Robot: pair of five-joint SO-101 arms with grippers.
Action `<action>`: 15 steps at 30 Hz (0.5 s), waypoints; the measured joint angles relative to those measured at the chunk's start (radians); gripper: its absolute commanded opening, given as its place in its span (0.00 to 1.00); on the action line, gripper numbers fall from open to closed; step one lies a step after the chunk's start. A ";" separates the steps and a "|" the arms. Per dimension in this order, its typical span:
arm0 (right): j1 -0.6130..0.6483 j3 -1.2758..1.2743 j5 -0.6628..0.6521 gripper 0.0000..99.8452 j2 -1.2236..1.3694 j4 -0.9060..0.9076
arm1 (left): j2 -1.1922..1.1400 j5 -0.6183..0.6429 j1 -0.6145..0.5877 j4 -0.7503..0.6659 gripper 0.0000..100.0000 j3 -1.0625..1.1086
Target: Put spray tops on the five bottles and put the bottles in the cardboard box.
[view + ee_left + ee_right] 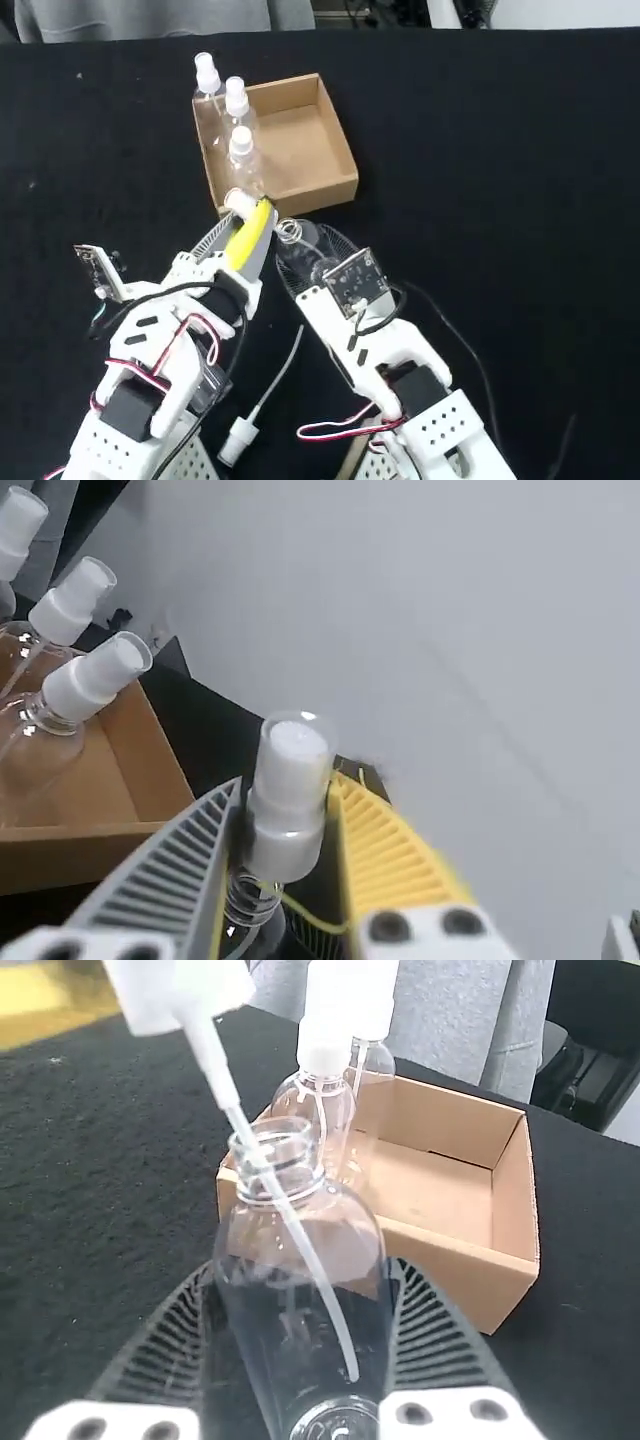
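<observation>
My left gripper point(243, 212) point(285, 800) is shut on a white spray top point(237, 200) point(288, 770), held by its collar between the grey and yellow fingers point(385, 850). The top's dip tube point(275, 1200) runs down through the open neck of a clear bottle point(303, 243) point(300, 1290); the cap sits above the neck, apart from it. My right gripper point(312, 252) point(300, 1275) is shut on that bottle, just in front of the cardboard box point(300, 150) point(455, 1190). Three capped bottles point(238, 120) point(70, 690) stand along the box's left wall.
A loose spray top point(243, 432) with its long tube lies on the black table between the two arms, near the front edge. The right half of the box floor is bare. A grey cloth lies past the table's far edge.
</observation>
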State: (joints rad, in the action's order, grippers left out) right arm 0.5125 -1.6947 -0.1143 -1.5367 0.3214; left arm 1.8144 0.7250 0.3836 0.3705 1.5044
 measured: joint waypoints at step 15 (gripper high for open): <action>-0.002 0.000 0.003 0.06 0.000 0.000 | -0.002 -0.077 0.015 0.000 0.17 0.002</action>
State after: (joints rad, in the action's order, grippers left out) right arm 0.5109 -1.6947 -0.1112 -1.5367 0.3214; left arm 1.8128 0.6483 0.3989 0.3705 1.5060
